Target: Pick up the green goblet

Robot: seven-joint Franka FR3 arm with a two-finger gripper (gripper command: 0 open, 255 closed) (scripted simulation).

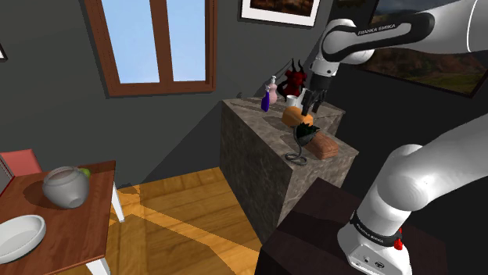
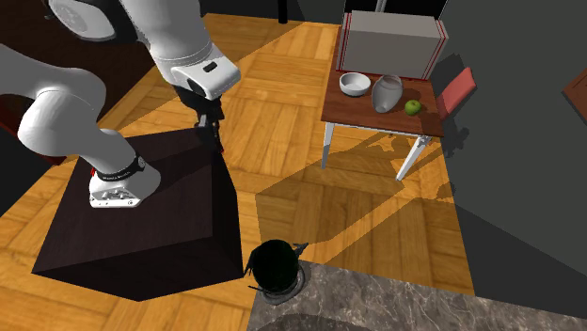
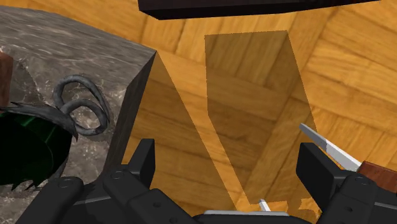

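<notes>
Stone block (image 1: 252, 148) edge is posing the hazard: the goblet (image 1: 303, 137) is standing close to it, just beside a brown loaf (image 1: 326, 145). The gripper (image 1: 313, 101) is hovering above, fingers spread and empty, off-centre from the bowl. A misaligned descent risks toppling it over. Goblet is showing a dark green bowl, jagged black rim and coiled grey foot.

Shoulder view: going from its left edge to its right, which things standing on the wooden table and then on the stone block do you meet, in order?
white bowl → grey vase → purple bottle → dark green goblet → brown block
</notes>
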